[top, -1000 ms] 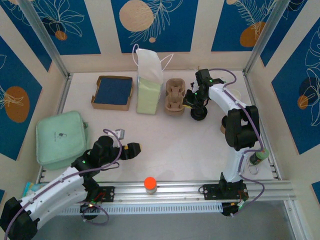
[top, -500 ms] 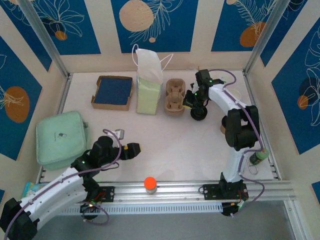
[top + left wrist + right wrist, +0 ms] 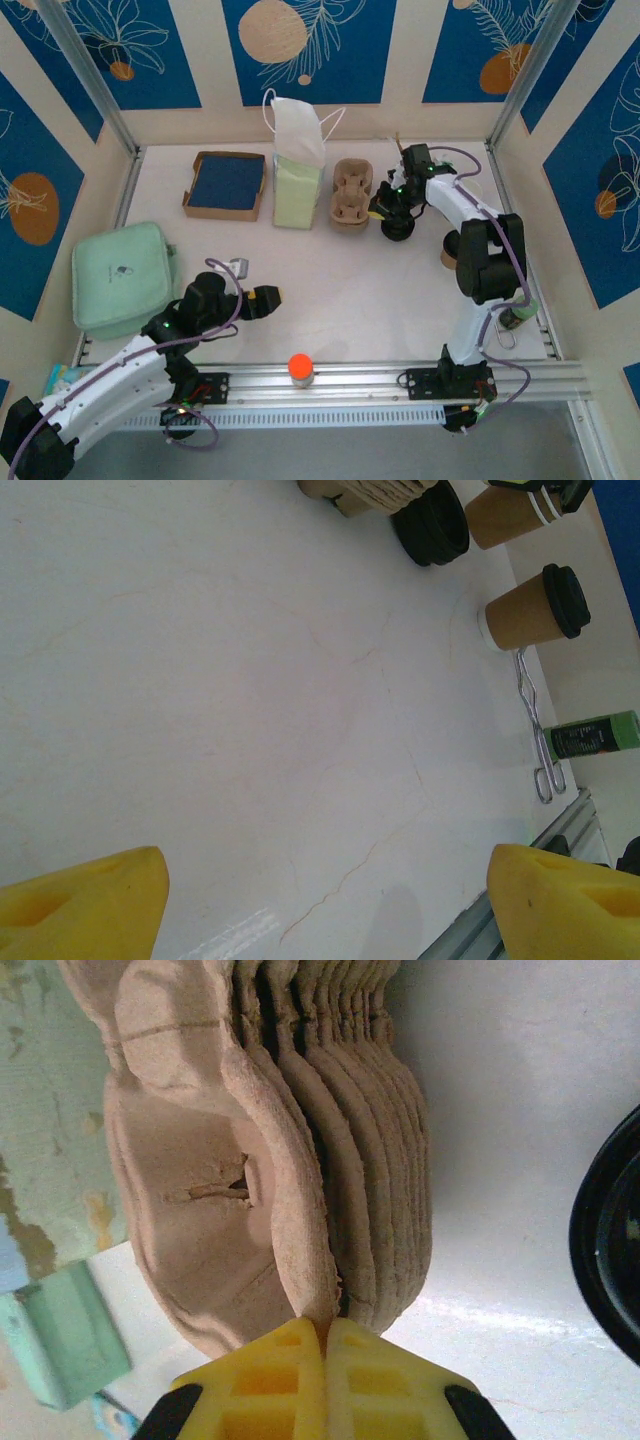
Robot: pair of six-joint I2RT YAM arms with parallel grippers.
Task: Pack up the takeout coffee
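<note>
Along the left edge of the bench [image 3: 340, 285] lies a pale green zip pouch [image 3: 120, 278], and toward the far-left corner sits a shallow cardboard tray with a blue inside [image 3: 226, 185]. The left end effector [image 3: 265, 298] is over the near-left part of the bench and is released: in the left wrist view its yellow fingers [image 3: 85, 900] stand wide apart with only bare bench between them. An orange-capped object [image 3: 300, 368] stands at the near edge, about midway along it. Near the middle of the far edge a light green paper bag [image 3: 298, 190] with a white top stands upright, and just beside it on the right is the stack of pulp cup carriers [image 3: 350, 195]. The right end effector [image 3: 383, 203] is at the right side of that stack, clenched on the rim of the top carrier [image 3: 190, 1190]; the right wrist view shows its two yellow fingers [image 3: 270, 1370] pressed together with the thin pulp edge pinched between them. A stack of black lids [image 3: 397, 228] lies near the carriers, on their right. Farther right, toward the right edge, a brown lidded coffee cup and a stack of lidless cups stand on the bench, one [image 3: 525, 615] nearer and one [image 3: 500, 512] farther back, with metal tongs [image 3: 535, 730] and a green bottle [image 3: 595, 735] lying beside the right edge
</note>
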